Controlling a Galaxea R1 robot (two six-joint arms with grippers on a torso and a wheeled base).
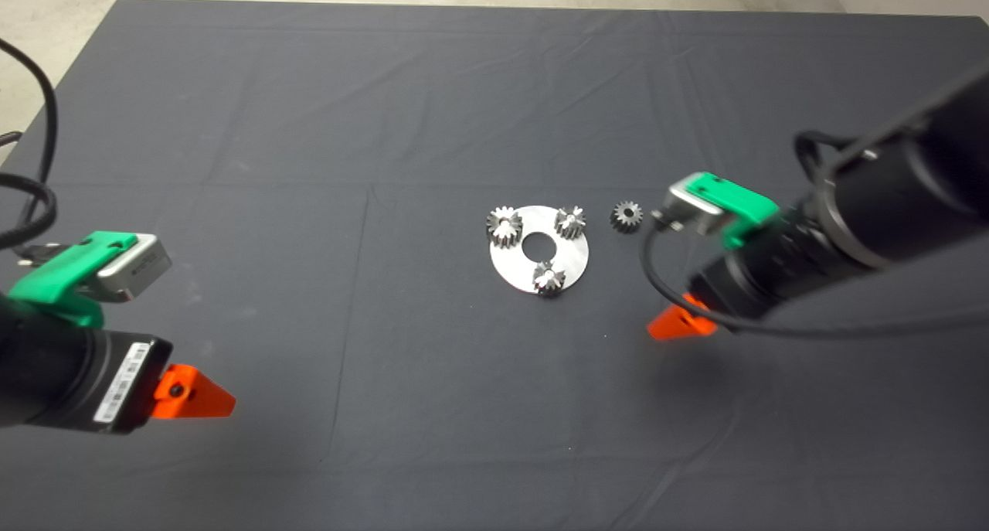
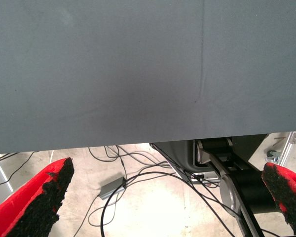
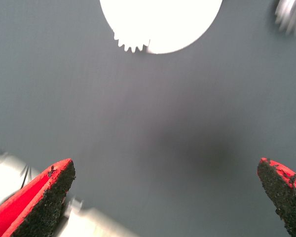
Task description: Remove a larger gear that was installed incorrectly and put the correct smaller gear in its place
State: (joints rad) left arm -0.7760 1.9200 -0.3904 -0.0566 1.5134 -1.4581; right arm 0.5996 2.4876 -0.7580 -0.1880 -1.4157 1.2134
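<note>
My worktop [image 1: 309,129] lies under a dark mat, creased in places. Near its middle rests a round silver plate [image 1: 514,272] with a centre hole. Three gears stand on the plate: the larger gear [image 1: 504,226] at its far left rim, and two shiny little gears, one [image 1: 570,222] at the far right rim and one [image 1: 548,277] at the near rim. The smaller gear [image 1: 627,216] lies on the mat just right of the plate, apart from it.

My right tool [image 3: 167,197] hangs over bare mat near the plate's right side, fingers [image 3: 44,200] spread wide, nothing between them. My left tool [image 2: 163,197] waits at the lower left, also wide and empty.

The right wrist view shows the plate's glaring edge [image 3: 160,22] with a row of teeth, and a blurred gear at the top right corner. The left wrist view shows the mat's edge, with cables [image 2: 118,182] on the floor beyond.
</note>
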